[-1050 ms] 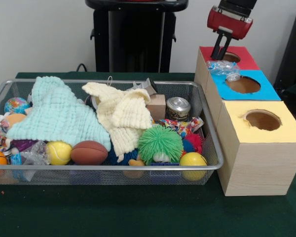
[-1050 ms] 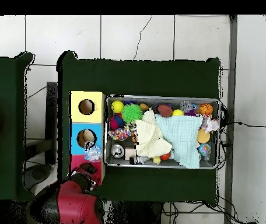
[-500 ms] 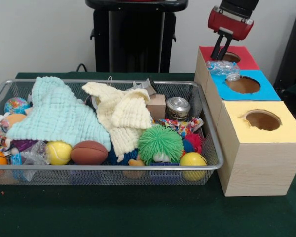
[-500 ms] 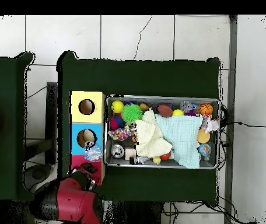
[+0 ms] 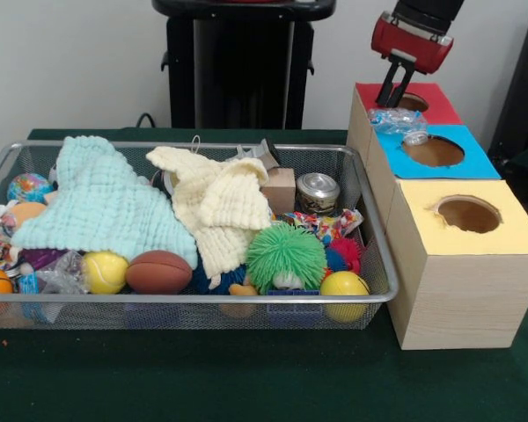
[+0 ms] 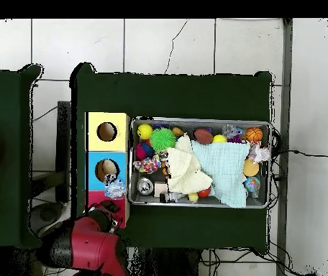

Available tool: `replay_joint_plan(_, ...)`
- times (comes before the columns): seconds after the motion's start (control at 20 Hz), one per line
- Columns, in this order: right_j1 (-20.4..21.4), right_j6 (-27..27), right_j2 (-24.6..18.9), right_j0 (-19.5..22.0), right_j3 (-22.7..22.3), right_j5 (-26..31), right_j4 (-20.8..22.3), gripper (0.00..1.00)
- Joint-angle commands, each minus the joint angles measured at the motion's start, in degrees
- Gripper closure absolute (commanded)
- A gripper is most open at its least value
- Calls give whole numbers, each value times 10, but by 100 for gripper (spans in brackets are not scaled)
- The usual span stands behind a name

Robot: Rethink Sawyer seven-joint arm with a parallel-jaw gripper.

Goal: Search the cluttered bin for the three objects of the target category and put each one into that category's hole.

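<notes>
While the gripper (image 5: 392, 91) hangs over the red hole (image 5: 411, 102) of the sorting box (image 5: 458, 281), its black tip dipping at the rim, the step in hand reads as a drop-off; whether its fingers are apart or together cannot be told, but nothing is held. A crinkled clear bottle (image 5: 394, 120) lies on the box top between red and blue hole (image 5: 433, 150), not in either; next move likely calls for rising clear and crossing to the wire bin (image 5: 370, 233); there a mint cloth (image 5: 101, 202) and cream cloth (image 5: 218, 207) bury much, with a can (image 5: 318, 192), green spiky ball (image 5: 285, 254) and football (image 5: 159, 271) crowding round.
</notes>
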State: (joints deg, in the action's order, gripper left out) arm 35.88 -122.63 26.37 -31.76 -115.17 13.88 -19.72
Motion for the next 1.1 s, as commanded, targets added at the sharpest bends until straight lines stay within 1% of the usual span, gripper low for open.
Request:
replay_joint_plan(0.05, 3, -79, -161, 134, -5, -116, 1, 100)
replay_joint_plan(0.1, 20, -74, -174, 149, -18, -118, 7, 100)
replay_joint_plan(0.2, 56, -71, -182, 159, -39, -96, 7, 100)
replay_joint_plan(0.3, 84, -72, -167, 150, -42, -63, 6, 100)
replay_joint_plan(0.4, 101, -73, -151, 141, -38, -31, 6, 100)
replay_joint_plan(0.55, 109, -74, -131, 134, -27, -2, 10, 100)
replay_joint_plan(0.8, 111, -74, -118, 133, -20, -2, 15, 100)
replay_joint_plan(0.95, 113, -85, -103, 121, -12, 11, 10, 100)
replay_joint_plan(1.1, 112, -84, -94, 118, 0, 25, 11, 100)
